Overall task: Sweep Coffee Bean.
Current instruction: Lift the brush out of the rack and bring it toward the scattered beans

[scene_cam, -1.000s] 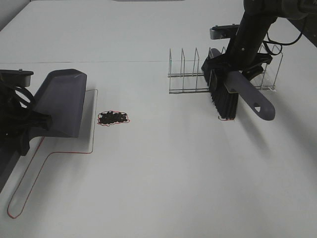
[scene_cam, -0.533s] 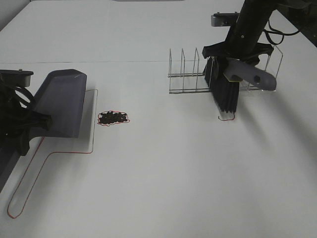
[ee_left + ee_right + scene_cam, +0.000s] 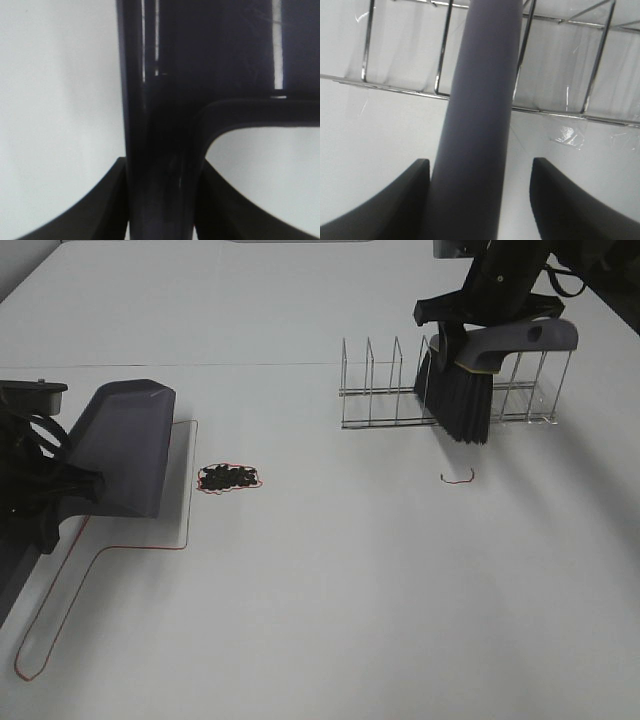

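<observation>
Clamping the dustpan (image 3: 125, 445) by its dark handle with the left gripper (image 3: 160, 200), both fingers (image 3: 107, 200) pressed tight against the stem in the left wrist view; keeping it at the left side of the white table (image 3: 350, 590), open edge turned to the right, partly over a red outline (image 3: 186, 490) drawn on the surface. Lying just beside that open edge but apart from it: the coffee bean (image 3: 229, 478), one small dark cluster ringed by a thin red line. Grasping the brush (image 3: 462, 400) by its grey handle with the right gripper (image 3: 477, 200), far to the right and well apart from the beans. Holding it clear of the table, black bristles pointing down in front of the wire rack (image 3: 380, 405), handle roughly level and pointing right. Showing, in the right wrist view, one finger (image 3: 412, 200) against the handle and a strip of table between the handle and the other. Marking the table below the bristles: a short red curl (image 3: 458, 478).
</observation>
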You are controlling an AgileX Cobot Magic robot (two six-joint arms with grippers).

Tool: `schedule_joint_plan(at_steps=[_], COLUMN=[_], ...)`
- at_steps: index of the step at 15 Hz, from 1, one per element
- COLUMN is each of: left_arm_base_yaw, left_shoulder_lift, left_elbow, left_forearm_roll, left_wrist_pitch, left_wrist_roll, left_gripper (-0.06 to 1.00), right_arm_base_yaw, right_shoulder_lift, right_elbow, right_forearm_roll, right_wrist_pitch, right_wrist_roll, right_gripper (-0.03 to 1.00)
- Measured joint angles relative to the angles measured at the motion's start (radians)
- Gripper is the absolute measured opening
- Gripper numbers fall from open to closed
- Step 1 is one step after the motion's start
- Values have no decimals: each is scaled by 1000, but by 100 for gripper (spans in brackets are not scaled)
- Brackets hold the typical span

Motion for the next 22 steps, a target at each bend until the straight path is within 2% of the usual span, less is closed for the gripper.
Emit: schedule_joint_plan(at_steps=[2,3,4,10,22], left_arm_base_yaw=[0,0,0,0,0], left_shoulder_lift=[0,0,0,0,-1], left_elbow=[0,0,0,0,0], left_forearm_roll=[0,0,3,47,74], left_wrist_pitch=[0,1,1,26,46], left_wrist_roll=[0,0,0,0,23], left_gripper=[33,33,33,33,33], right_arm_base_yaw=[0,0,0,-1,-1], right_shoulder_lift=[-34,-56,-74,-198,-531], right_elbow=[0,0,0,13,313], right_forearm_roll=[-5,-6,-15,-45,-76], right_wrist_pitch=[1,2,1,6,9], right_wrist_roll=[0,0,8,18,19], right_gripper=[54,48,34,35,35])
